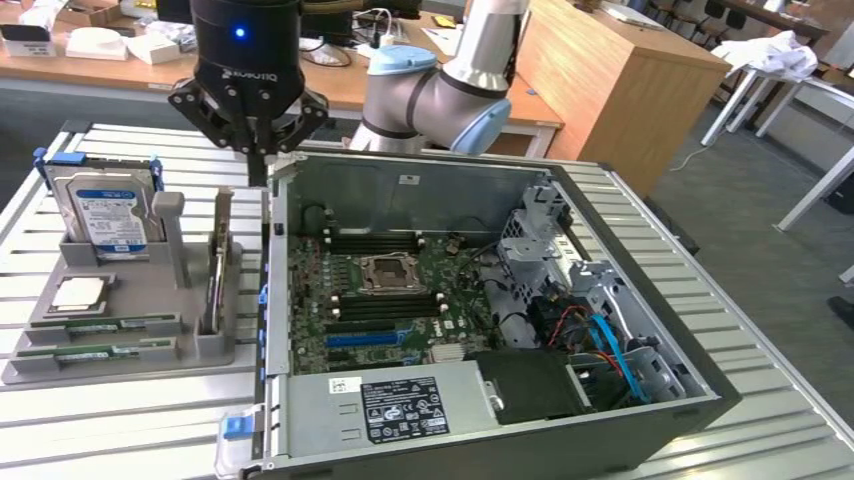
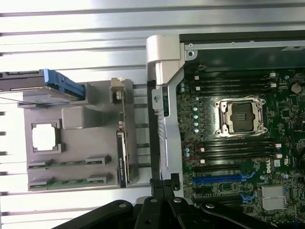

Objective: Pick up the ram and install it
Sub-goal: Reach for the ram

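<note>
Two ram sticks stand on edge in slots at the front of the grey holder [image 1: 40,365]: one ram [image 1: 102,325] and a second ram [image 1: 94,352] beside it. In the wrist view the same sticks appear as the ram [image 2: 69,163] and the other ram [image 2: 69,182]. My gripper [image 1: 256,172] hangs shut and holds nothing. It is above the case's wall nearest the holder, well behind the sticks. In the wrist view my gripper [image 2: 164,185] has its fingertips together over that wall.
A hard drive [image 1: 107,210], a processor [image 1: 78,292] and an upright card [image 1: 218,270] share the holder. The open computer case [image 1: 400,420] shows the motherboard's black slots [image 1: 380,305] and empty socket [image 1: 387,272]. All of it sits on a slatted metal table [image 1: 120,430].
</note>
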You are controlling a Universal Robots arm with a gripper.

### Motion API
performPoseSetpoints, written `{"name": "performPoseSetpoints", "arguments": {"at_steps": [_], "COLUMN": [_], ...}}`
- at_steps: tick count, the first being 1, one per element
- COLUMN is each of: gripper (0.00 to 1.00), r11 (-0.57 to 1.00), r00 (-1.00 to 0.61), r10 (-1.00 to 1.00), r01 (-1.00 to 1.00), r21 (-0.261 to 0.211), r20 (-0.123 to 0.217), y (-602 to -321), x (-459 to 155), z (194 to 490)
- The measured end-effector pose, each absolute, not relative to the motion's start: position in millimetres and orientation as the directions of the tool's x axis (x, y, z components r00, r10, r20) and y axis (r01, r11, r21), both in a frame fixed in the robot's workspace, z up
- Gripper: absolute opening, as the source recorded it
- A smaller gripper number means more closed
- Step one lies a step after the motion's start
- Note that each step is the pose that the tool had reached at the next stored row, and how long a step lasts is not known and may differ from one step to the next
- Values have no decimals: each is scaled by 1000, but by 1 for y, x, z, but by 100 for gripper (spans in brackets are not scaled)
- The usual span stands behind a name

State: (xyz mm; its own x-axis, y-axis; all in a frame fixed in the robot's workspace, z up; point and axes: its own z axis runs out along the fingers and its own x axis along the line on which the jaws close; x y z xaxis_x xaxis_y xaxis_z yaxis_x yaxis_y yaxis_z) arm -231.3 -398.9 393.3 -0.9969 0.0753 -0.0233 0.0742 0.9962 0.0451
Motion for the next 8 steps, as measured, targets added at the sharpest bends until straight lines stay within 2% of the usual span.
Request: {"name": "performPoseSetpoints", "arguments": {"at_steps": [8], "gripper": [10], "r11": [996], "r00": [-997], "r10": [75], "r01": [74], "r21": [45], "r20": [-23], "y": [-399], "x": [-248], "z": [393]}}
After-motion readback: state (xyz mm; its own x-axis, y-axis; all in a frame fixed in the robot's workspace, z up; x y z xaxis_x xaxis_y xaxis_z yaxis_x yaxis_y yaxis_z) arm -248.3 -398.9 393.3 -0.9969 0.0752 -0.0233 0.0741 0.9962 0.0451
